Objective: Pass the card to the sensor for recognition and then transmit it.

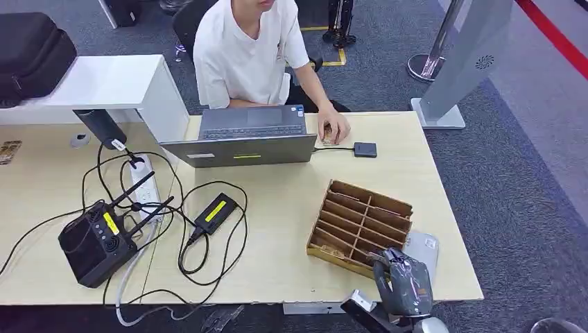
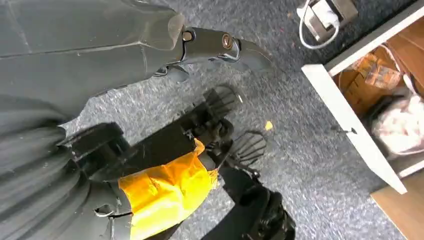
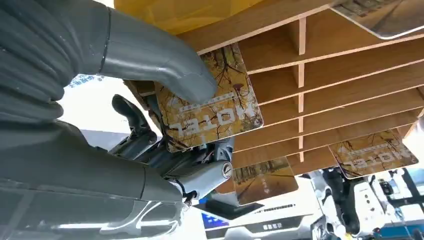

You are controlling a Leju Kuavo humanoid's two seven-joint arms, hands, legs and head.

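1. A printed hotel key card with an autumn-tree picture [image 3: 210, 107] sits pinched in the robot's right hand [image 3: 150, 100], the thick grey thumb pressed on its face and the darker fingers [image 3: 131, 116] curled behind it, at the near edge of the wooden slotted card rack [image 1: 360, 223].
2. The right hand [image 1: 402, 281] is at the table's front edge, just beside the rack's near corner, its fingers closed around the card.
3. The left hand [image 2: 80, 55] hangs over grey carpet; its fingers are open.
4. The wooden rack lies flat on the light wooden table [image 1: 277, 229]; three more printed cards [image 3: 372, 155] stick out of its slots in the right wrist view.
5. A person in a white shirt [image 1: 243, 55] sits behind a grey laptop [image 1: 243, 139], one hand resting beside a small black card sensor [image 1: 365, 149] cabled to it.
6. A black router [image 1: 93, 243] and tangled cables lie at the table's left.
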